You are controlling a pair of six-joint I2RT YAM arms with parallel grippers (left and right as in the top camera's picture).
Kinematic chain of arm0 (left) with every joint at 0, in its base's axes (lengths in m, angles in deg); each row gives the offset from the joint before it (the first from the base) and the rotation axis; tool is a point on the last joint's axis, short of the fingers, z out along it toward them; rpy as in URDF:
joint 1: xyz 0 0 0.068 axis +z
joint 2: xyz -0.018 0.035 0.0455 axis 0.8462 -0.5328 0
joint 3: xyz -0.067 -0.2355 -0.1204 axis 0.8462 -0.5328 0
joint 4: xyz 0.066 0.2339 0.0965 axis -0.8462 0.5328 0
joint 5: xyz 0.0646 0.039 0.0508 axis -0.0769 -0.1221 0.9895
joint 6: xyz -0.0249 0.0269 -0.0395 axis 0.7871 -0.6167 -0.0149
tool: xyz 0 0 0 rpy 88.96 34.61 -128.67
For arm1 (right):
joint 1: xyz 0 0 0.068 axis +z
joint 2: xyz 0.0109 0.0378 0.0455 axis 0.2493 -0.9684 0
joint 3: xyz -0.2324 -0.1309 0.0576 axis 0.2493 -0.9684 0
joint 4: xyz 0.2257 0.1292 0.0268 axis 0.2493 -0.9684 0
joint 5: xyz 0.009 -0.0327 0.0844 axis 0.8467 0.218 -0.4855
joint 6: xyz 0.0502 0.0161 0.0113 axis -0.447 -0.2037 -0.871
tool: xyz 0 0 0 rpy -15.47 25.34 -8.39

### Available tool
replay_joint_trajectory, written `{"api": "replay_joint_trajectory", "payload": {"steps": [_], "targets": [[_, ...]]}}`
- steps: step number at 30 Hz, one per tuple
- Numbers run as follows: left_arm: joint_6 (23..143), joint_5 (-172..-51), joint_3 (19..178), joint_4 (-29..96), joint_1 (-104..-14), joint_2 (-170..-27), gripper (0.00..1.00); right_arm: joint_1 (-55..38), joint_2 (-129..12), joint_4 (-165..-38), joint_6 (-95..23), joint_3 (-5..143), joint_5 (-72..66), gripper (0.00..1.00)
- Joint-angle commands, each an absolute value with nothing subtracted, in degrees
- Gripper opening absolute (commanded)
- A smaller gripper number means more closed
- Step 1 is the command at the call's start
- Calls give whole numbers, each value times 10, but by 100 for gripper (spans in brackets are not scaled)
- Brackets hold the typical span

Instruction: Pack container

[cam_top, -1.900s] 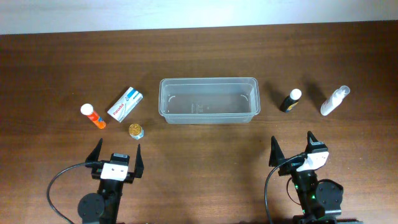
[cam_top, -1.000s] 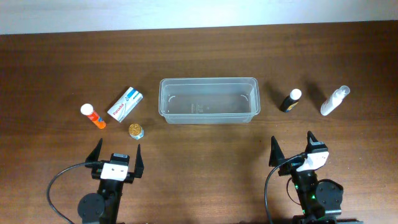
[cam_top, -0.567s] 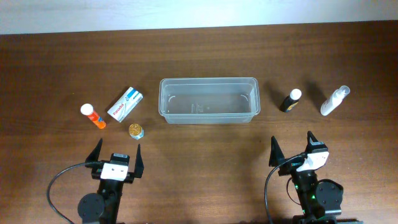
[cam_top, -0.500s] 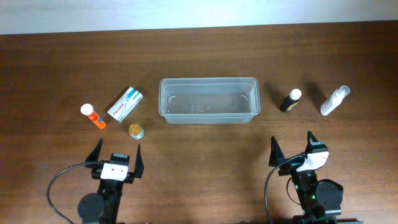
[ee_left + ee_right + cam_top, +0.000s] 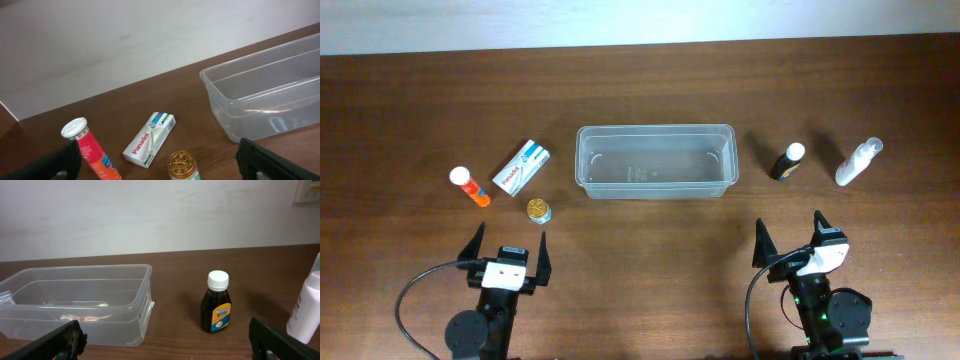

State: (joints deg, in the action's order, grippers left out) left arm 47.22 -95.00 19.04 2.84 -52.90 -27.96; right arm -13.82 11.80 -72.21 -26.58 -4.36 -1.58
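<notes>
The clear plastic container (image 5: 655, 161) stands empty at the table's middle; it also shows in the left wrist view (image 5: 265, 97) and the right wrist view (image 5: 80, 305). Left of it lie an orange tube with a white cap (image 5: 470, 186) (image 5: 90, 150), a white Panadol box (image 5: 521, 167) (image 5: 149, 139) and a small gold-lidded jar (image 5: 539, 210) (image 5: 182, 166). Right of it stand a dark bottle with a white cap (image 5: 786, 161) (image 5: 216, 308) and a white bottle (image 5: 858, 161) (image 5: 306, 307). My left gripper (image 5: 507, 245) (image 5: 160, 165) and right gripper (image 5: 790, 240) (image 5: 167, 340) are open and empty near the front edge.
The brown wooden table (image 5: 650, 90) runs back to a white wall (image 5: 125, 35). Black cables loop beside both arm bases at the front edge.
</notes>
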Motion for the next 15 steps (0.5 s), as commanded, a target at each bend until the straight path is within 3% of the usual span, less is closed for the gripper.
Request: {"api": "replay_joint_trajectory", "payload": {"steps": [1,15], "targets": [[478,-948,189,33,-527,-274,100,-141,124,-727,-266,-46,-8,98],[478,-948,189,33,-527,-274,99,-141,124,-727,-266,-46,-8,98]]}}
